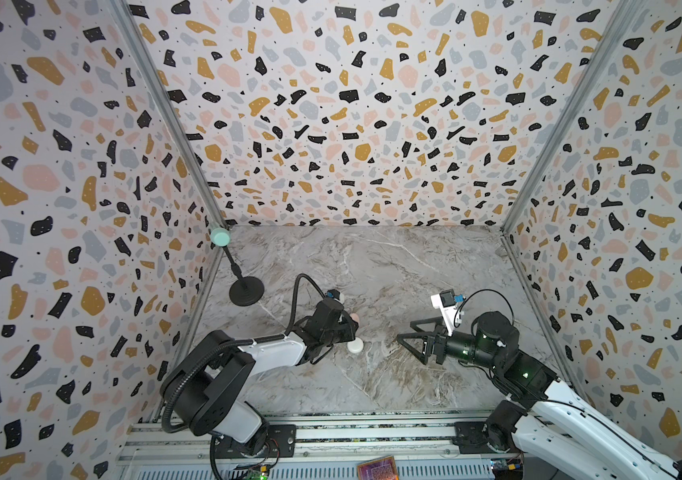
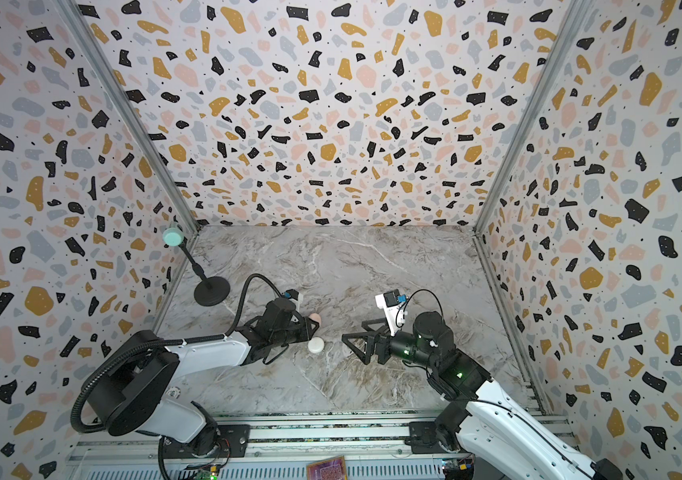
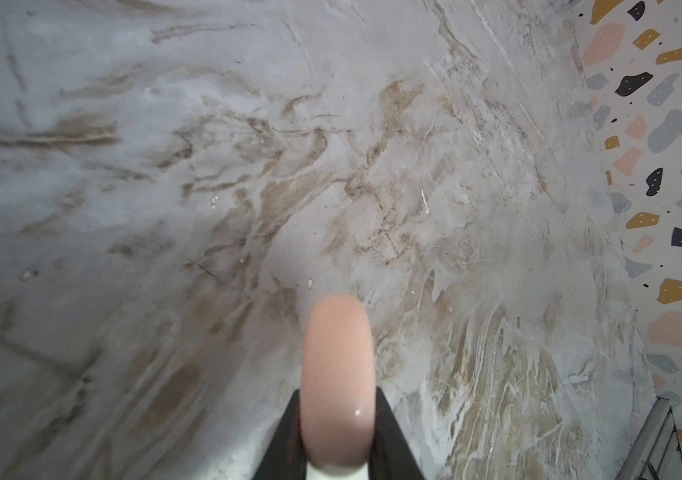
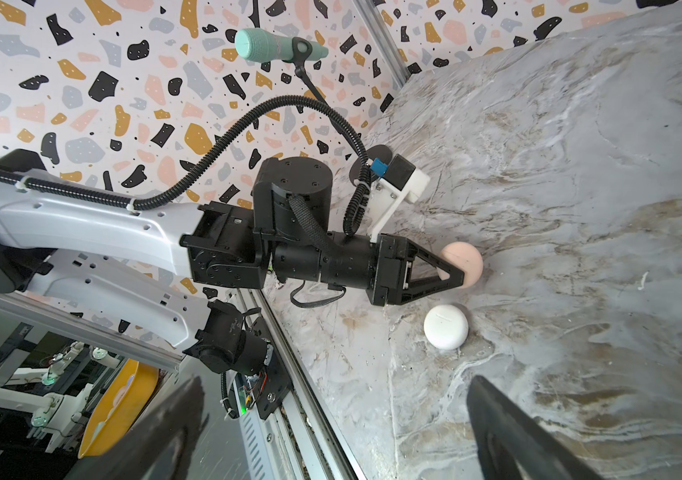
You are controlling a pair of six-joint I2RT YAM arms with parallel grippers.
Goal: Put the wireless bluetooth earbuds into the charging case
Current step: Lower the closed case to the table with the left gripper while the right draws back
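Note:
A pale pink round charging case (image 3: 337, 365) stands on edge between the fingers of my left gripper (image 3: 337, 392), which is shut on it just above the marble table. In both top views only a sliver of this case (image 1: 356, 319) (image 2: 315, 319) shows past the left gripper (image 1: 354, 325) (image 2: 313, 327). A white round charging case (image 1: 355, 345) (image 2: 316, 345) (image 4: 446, 326) lies closed on the table right beside it. My right gripper (image 1: 405, 332) (image 2: 354, 331) (image 4: 331, 386) hovers open to the right of both cases, holding nothing. The earbuds are hidden in every view.
A mint-green microphone (image 1: 219, 237) (image 2: 173, 237) (image 4: 256, 43) on a black stand with a round base (image 1: 246, 291) stands at the back left corner. Patterned walls close in three sides. A metal rail (image 1: 331, 432) runs along the front edge.

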